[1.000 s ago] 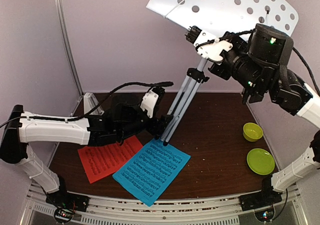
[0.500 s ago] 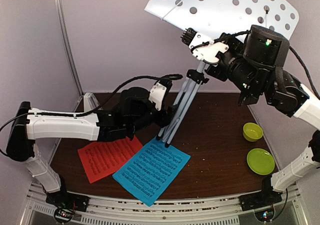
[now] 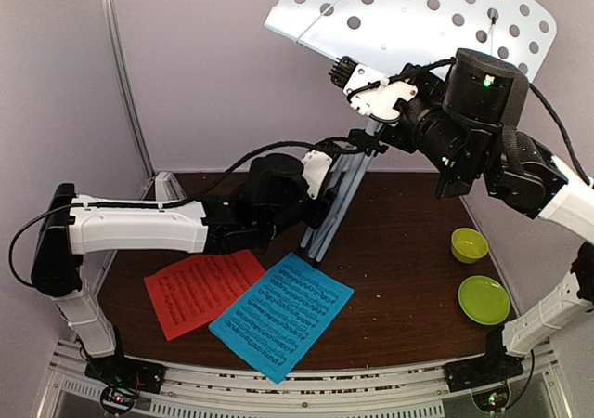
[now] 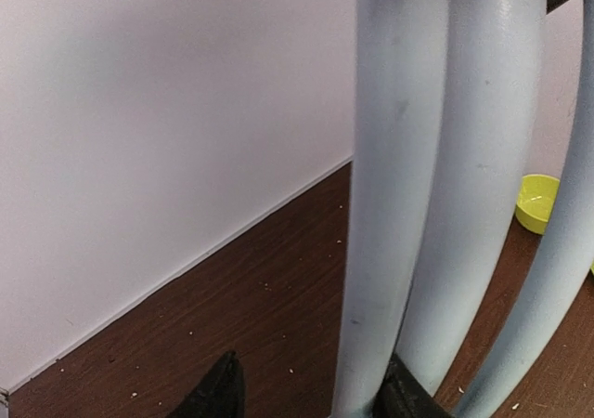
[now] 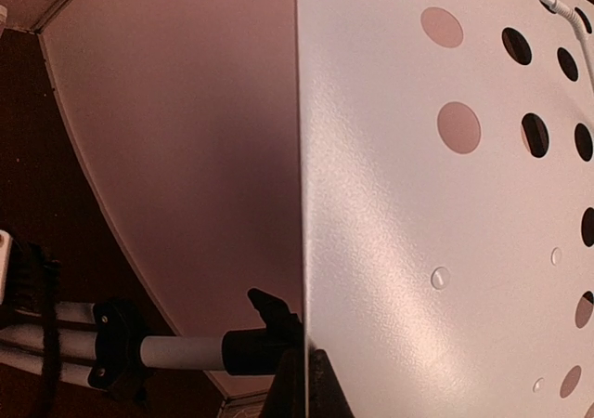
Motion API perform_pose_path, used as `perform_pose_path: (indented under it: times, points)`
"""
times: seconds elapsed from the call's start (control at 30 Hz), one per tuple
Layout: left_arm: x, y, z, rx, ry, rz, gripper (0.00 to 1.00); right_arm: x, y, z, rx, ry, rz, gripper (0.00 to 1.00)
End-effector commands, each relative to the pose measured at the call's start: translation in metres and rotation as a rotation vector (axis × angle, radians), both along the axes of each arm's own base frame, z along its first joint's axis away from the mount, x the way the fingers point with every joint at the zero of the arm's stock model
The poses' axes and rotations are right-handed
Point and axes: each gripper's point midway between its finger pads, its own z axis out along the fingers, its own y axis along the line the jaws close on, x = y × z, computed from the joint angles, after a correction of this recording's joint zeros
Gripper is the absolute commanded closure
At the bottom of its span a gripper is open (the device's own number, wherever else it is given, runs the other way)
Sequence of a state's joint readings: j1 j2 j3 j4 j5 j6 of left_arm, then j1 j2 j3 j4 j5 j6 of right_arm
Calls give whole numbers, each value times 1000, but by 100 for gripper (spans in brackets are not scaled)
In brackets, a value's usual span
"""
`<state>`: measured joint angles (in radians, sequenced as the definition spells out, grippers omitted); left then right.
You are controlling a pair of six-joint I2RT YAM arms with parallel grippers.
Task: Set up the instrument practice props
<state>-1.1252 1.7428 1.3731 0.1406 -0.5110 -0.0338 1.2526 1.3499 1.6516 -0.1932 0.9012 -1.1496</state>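
Setup looks early. The white perforated metal music-stand desk (image 3: 418,19) is up in the air above the back of the dark brown wooden table (image 3: 399,251), tilted, on white tripod legs (image 3: 342,190) that are bunched together rather than splayed, so the stand leans and does not stand by itself. The right gripper (image 3: 342,70) has its jaws pressed together on the desk's lower edge. The left gripper (image 3: 322,215) is at the legs about halfway up, jaws spread.

The blue printed music sheet (image 3: 281,316) and the red-orange printed music sheet (image 3: 200,288) lie flat near the table's front edge, left of middle, the blue one overlapping the red one's corner. Neither is on the desk. A small white pyramid by the back left corner, partly behind the left arm, is probably the metronome (image 3: 166,189). Spreading the legs, righting the stand, loading the sheets and placing the metronome all seem left to do.

The left wrist view shows what the top view hides: black fingertips (image 4: 218,395) either side of one pale leg, with a clear gap on the left, so no pinch yet. The right wrist view shows the desk's thin edge running straight into its jaws. Only the top view shows the sheets; it also shows the yellow-green bowl (image 3: 469,244) and yellow-green plate (image 3: 484,299) by the right edge.
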Motion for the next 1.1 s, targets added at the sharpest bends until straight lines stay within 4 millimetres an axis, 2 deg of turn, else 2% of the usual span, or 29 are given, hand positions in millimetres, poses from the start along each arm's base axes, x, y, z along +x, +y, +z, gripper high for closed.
perform_pose_path:
  times: [0.0, 0.1, 0.2, 0.47, 0.63, 0.73, 0.93, 1.07]
  points:
    - [8, -4, 15, 6, -44, 46, 50, -16, -34, 75, 333, -95, 15, 100]
    - [13, -7, 17, -11, -42, 70, 46, -16, -33, 74, 339, -92, 12, 100]
    - [17, -13, 17, -5, -48, 75, 49, -16, -32, 72, 331, -89, 10, 100]
    - [11, -21, 3, 163, -142, -18, 68, -17, -34, 73, 324, -93, 17, 100]
    - [7, -18, -3, 239, -204, -54, 74, -17, -33, 74, 308, -98, 17, 100]
    - [4, -18, -10, 289, -232, -83, 79, -17, -32, 74, 294, -102, 18, 100]
    - [0, -16, -28, 430, -345, -134, 96, -19, -37, 81, 266, -122, 13, 100]
    - [-1, -17, -40, 509, -427, -159, 100, -21, -42, 89, 249, -140, 22, 100]
